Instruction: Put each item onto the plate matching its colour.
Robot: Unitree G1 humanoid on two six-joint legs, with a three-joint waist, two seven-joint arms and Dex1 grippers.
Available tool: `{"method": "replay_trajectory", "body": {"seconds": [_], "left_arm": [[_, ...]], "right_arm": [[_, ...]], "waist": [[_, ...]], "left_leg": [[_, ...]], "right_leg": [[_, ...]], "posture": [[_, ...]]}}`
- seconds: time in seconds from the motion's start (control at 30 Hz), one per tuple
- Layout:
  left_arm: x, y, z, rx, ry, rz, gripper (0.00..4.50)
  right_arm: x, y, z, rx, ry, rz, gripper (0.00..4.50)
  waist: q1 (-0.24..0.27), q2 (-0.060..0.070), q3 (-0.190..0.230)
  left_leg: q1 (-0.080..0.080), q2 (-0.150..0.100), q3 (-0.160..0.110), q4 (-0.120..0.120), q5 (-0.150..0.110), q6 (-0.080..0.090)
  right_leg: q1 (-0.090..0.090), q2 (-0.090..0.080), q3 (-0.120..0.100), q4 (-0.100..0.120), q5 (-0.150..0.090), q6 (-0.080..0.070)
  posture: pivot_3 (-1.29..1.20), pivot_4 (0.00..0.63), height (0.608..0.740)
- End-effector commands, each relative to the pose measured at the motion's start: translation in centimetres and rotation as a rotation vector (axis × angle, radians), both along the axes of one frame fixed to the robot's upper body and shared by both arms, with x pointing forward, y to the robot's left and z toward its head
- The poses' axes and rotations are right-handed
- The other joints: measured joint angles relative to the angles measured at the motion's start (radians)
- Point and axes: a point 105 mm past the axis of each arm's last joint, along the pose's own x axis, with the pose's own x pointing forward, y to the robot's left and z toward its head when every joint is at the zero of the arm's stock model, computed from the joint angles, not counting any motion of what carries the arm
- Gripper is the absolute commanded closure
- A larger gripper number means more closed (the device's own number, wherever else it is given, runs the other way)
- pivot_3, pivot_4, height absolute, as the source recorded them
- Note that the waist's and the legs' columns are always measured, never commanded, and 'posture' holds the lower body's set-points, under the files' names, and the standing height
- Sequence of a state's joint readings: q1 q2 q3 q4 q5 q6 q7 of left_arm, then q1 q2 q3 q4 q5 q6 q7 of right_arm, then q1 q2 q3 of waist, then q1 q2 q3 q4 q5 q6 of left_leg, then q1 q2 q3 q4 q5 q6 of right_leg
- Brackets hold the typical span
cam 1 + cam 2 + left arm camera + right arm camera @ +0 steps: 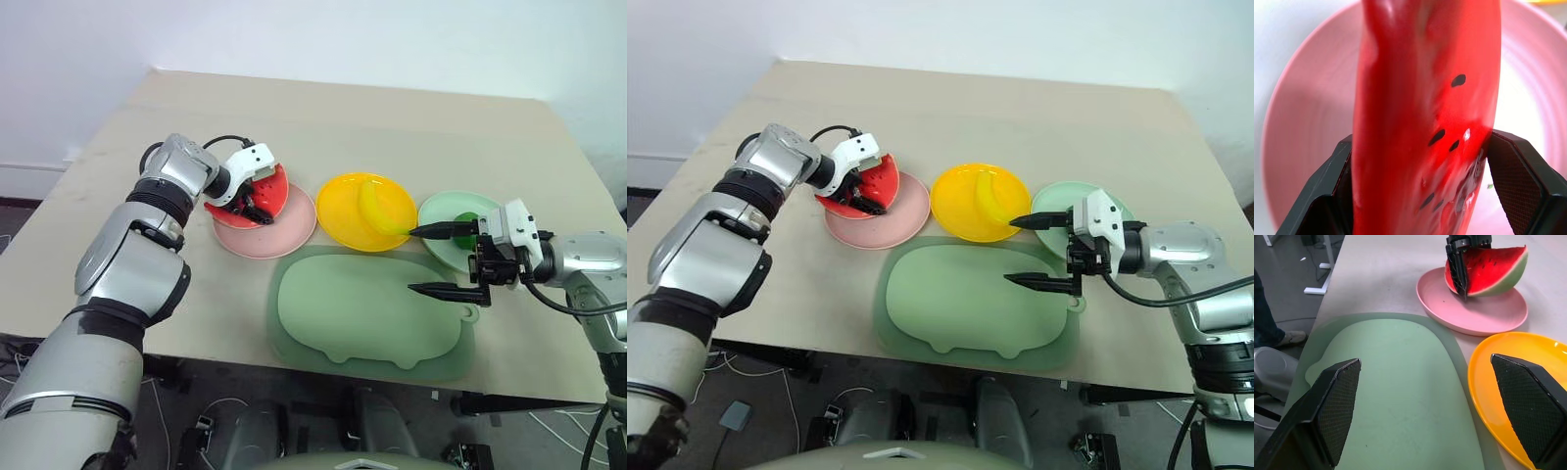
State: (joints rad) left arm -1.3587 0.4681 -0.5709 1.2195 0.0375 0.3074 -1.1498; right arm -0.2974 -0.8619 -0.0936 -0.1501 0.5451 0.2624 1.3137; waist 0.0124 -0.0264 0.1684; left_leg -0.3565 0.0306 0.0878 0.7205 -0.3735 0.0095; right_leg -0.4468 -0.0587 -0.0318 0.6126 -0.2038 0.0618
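Observation:
My left gripper (pixel 250 208) is shut on the red watermelon slice (pixel 272 191), its black fingers (pixel 1327 196) pressed against both faces. It holds the slice low over the pink plate (pixel 284 235); I cannot tell whether the two touch. A yellow banana (pixel 377 211) lies on the yellow plate (pixel 338 211). The small dark-green fruit (pixel 466 223) sits on the mint green plate (pixel 441 211). My right gripper (pixel 411 260) stands open and empty, pointing left over the right end of the mat, just in front of the green plate.
A large pale-green pig-shaped mat (pixel 362 313) lies at the table's front edge, below the three plates. The beige table (pixel 392 127) stretches bare behind the plates. A person's leg and shoe (pixel 1273 333) show on the floor beside the table.

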Motion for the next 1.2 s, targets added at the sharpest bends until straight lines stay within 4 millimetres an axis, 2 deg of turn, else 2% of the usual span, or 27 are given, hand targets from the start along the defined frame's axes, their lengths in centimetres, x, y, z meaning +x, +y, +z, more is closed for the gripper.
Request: {"method": "replay_trajectory", "body": {"seconds": [0.03,0.1,0.17,0.2,0.23,0.43,0.6,0.7,0.8,0.87,0.93,1.1,1.2], "left_arm": [[0.3,0.5,0.8,0.035,-0.032,0.014,1.24],[0.3,0.5,0.8,0.041,-0.029,0.011,1.24],[0.4,0.5,0.9,0.042,-0.032,0.013,0.54],[0.4,0.5,1.0,0.043,-0.034,0.012,0.44],[0.4,0.4,1.2,0.036,-0.035,0.011,0.08],[0.6,-0.1,2.7,-0.029,-0.055,0.017,0.03],[0.5,-1.1,6.5,-0.145,-0.099,-0.013,0.03],[0.0,-0.5,9.4,-0.209,-0.136,-0.033,0.03],[-0.5,0.5,11.0,-0.242,-0.16,-0.048,0.03],[-1.6,2.0,12.2,-0.264,-0.188,-0.081,0.03],[-3.5,3.5,12.7,-0.276,-0.205,-0.131,0.03],[-8.8,6.8,12.2,-0.368,-0.328,-0.216,0.03],[-10.9,9.1,10.8,-0.436,-0.427,-0.166,0.03]], "right_arm": [[0.1,0.0,0.7,0.003,-0.039,0.004,0.0],[0.1,0.0,0.6,0.003,-0.041,0.004,0.0],[0.0,0.1,0.5,0.001,-0.043,0.003,0.0],[0.0,0.1,0.5,-0.001,-0.043,0.002,0.0],[0.0,0.0,0.4,-0.002,-0.043,0.0,0.0],[0.2,0.0,0.2,0.0,-0.044,-0.013,0.0],[0.4,0.0,0.2,0.002,-0.044,-0.018,0.0],[0.5,-0.1,0.3,0.006,-0.045,-0.02,0.0],[0.6,0.1,0.3,0.009,-0.047,-0.023,0.0],[1.1,-0.2,0.7,0.024,-0.057,-0.053,0.0],[1.6,-0.4,1.0,0.039,-0.071,-0.087,0.0],[2.1,-0.9,1.2,0.07,-0.082,-0.163,0.0],[2.3,-2.1,1.1,0.07,-0.082,-0.219,0.0]], "waist": [[0.0,0.0,0.0],[0.0,0.0,0.0],[0.0,0.0,0.0],[0.0,0.0,0.0],[0.0,0.0,0.0],[0.0,0.0,0.0],[0.001,0.0,0.0],[-0.002,0.0,0.0],[-0.008,0.001,0.0],[-0.014,0.001,0.001],[-0.026,0.003,0.001],[-0.028,0.005,0.002],[-0.02,0.005,0.002]], "left_leg": [[0.0,0.0,0.0,0.0,0.0,0.0],[0.0,0.0,0.0,0.0,0.0,0.0],[0.0,0.0,0.0,0.0,0.0,0.0],[0.0,0.0,0.0,0.0,0.0,0.0],[0.0,0.0,0.001,0.0,0.0,0.0],[0.0,0.0,0.001,0.0,0.0,0.0],[-0.001,0.0,0.001,0.0,0.0,0.0],[-0.001,0.0,0.001,0.0,0.001,-0.002],[0.0,0.0,0.001,-0.001,0.003,-0.005],[0.001,0.0,0.001,-0.001,0.003,-0.005],[0.001,0.001,0.0,-0.001,0.003,-0.006],[0.001,0.002,0.001,-0.003,0.005,-0.009],[-0.001,0.003,0.002,-0.002,0.006,-0.01]], "right_leg": [[0.0,0.0,0.0,0.0,0.0,0.0],[0.0,0.0,0.0,0.0,0.0,0.0],[0.0,0.0,0.0,0.0,0.0,0.0],[0.0,0.0,0.0,0.0,0.0,0.0],[0.0,0.0,0.0,0.0,0.0,0.0],[0.0,0.0,0.0,0.0,0.0,0.001],[0.0,0.0,-0.001,0.0,0.001,0.001],[0.0,0.0,-0.001,0.0,0.001,0.001],[0.0,0.0,0.0,0.0,0.001,0.001],[0.0,0.0,0.0,0.0,0.001,0.001],[0.0,0.0,0.0,0.001,0.001,0.001],[-0.004,-0.001,0.001,0.005,0.001,0.001],[-0.006,-0.003,0.001,0.007,0.001,0.001]], "posture": [[0.0,0.15,0.739],[0.0,0.15,0.739],[0.0,0.15,0.739],[0.0,0.15,0.739],[0.0,0.15,0.739],[0.0,0.15,0.739],[0.0,0.15,0.739],[0.0,0.15,0.739],[0.0,0.15,0.739],[0.0,0.15,0.739],[0.0,0.15,0.739],[0.0,0.15,0.739],[0.0,0.15,0.739]]}}
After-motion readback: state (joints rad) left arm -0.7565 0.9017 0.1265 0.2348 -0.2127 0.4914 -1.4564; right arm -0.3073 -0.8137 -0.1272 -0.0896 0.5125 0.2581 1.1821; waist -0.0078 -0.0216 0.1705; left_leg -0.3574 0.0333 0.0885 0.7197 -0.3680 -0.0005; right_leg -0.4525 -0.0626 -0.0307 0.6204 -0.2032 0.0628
